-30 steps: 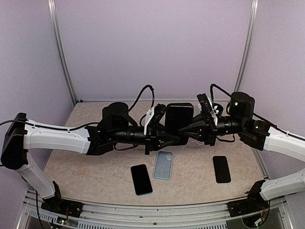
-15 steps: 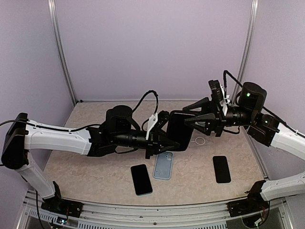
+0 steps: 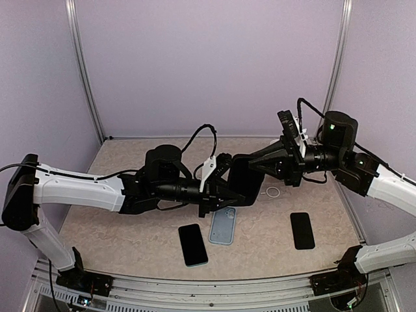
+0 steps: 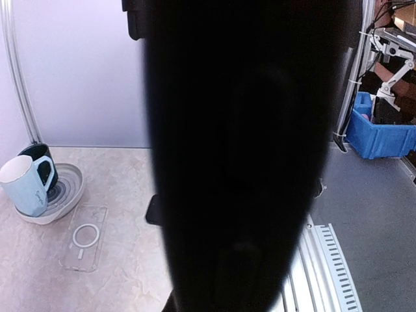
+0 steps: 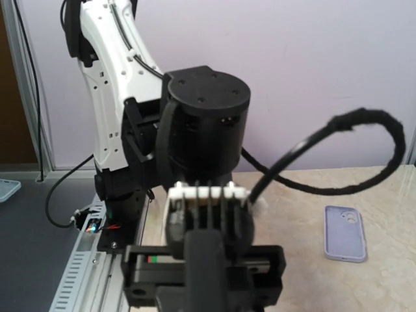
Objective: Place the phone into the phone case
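A black phone-sized slab (image 3: 245, 180) hangs on edge above the table's middle; I cannot tell if it is the phone, the phone case or both together. My left gripper (image 3: 225, 190) is shut on its near left edge. My right gripper (image 3: 251, 162) is closed on its upper far edge. The slab (image 4: 240, 156) blacks out the middle of the left wrist view and hides the left fingers there. A light blue phone case (image 3: 222, 225) lies flat under the slab and shows again as a case (image 5: 345, 233) in the right wrist view. A clear case (image 3: 273, 192) with a ring lies further back.
Two black phones lie flat on the table, one phone (image 3: 193, 244) left of the blue case and another phone (image 3: 301, 230) to its right. A pale blue mug (image 4: 26, 188) sits on a dish at the table's right. The left arm's wrist (image 5: 207, 130) fills the middle of the right wrist view.
My right gripper let go of the slab, opened wide and pulled back, then came in again and closed on its upper edge. The left arm carried the slab slightly lower.
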You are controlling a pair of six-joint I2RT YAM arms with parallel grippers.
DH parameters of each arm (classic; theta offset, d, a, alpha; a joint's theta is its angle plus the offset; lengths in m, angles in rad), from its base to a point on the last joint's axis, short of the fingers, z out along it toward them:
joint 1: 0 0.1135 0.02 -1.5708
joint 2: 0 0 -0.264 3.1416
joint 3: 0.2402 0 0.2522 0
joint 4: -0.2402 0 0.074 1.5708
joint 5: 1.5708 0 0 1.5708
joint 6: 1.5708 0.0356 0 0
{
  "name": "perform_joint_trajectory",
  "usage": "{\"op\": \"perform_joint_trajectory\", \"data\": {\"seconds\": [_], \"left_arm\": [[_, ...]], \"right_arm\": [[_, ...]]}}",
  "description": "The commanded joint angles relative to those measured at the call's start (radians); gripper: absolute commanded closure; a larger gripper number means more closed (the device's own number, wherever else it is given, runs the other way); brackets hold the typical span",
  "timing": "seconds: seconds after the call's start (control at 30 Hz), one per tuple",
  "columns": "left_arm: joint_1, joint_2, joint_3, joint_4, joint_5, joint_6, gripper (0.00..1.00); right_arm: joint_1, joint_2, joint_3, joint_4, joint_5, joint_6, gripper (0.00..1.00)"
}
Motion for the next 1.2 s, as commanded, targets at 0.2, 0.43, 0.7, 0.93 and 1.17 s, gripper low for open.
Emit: {"op": "perform_joint_trajectory", "data": {"seconds": [0.2,0.43,0.7,0.93,1.17], "left_arm": [[-0.006,-0.045,-0.004,0.101,0.009,-0.029,1.0],[-0.006,-0.078,-0.018,0.152,0.042,-0.063,1.0],[-0.004,-0.044,0.008,0.128,0.0,-0.096,0.94],[0.126,-0.08,-0.047,-0.013,-0.315,-0.318,0.01],[0.238,-0.037,-0.053,-0.174,-0.374,-0.441,0.01]], "right_arm": [[-0.016,0.01,0.016,-0.072,0.071,-0.004,0.02],[-0.02,-0.003,-0.11,0.096,0.011,0.1,0.45],[-0.033,0.035,-0.07,0.079,0.067,0.184,1.0],[-0.262,0.147,-0.04,-0.394,0.13,0.372,1.0],[-0.267,0.26,-0.136,-0.42,0.068,0.431,1.0]]}}
